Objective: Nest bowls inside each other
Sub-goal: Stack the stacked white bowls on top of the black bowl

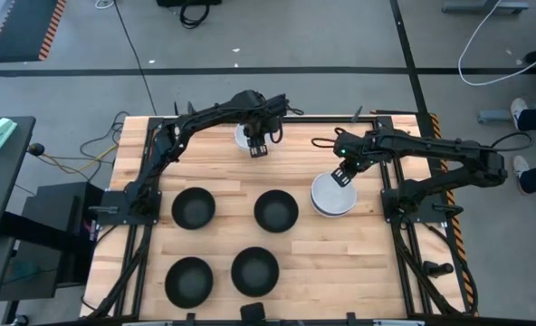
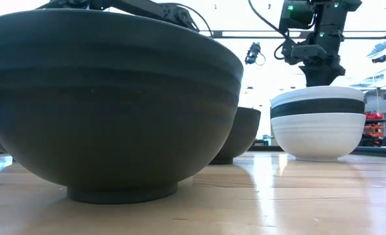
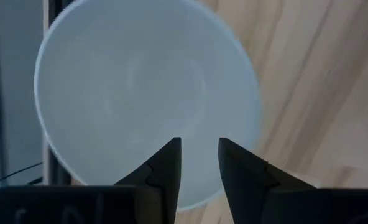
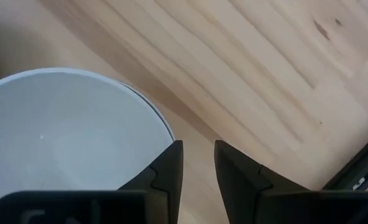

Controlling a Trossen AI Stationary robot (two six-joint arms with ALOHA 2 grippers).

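A single white bowl (image 1: 242,138) (image 3: 140,93) sits on its base near the table's far edge. My left gripper (image 1: 257,150) (image 3: 199,155) hovers over its near rim, fingers narrowly open. Right of centre stands a nested stack (image 1: 331,199) (image 2: 317,124) of a white, a black and a white bowl. My right gripper (image 1: 342,177) (image 4: 199,155) is just above the stack's far rim (image 4: 162,124), also narrowly open, with bare wood showing between its fingers. Several black bowls (image 1: 275,210) (image 1: 194,208) (image 1: 254,270) (image 1: 188,279) stand apart on the table.
The black bowls fill the middle and near half of the wooden table (image 1: 368,272); one looms close in the low view (image 2: 115,98). Dark frame rails run along the table's left, right and far edges. Free wood lies near the right side, in front of the stack.
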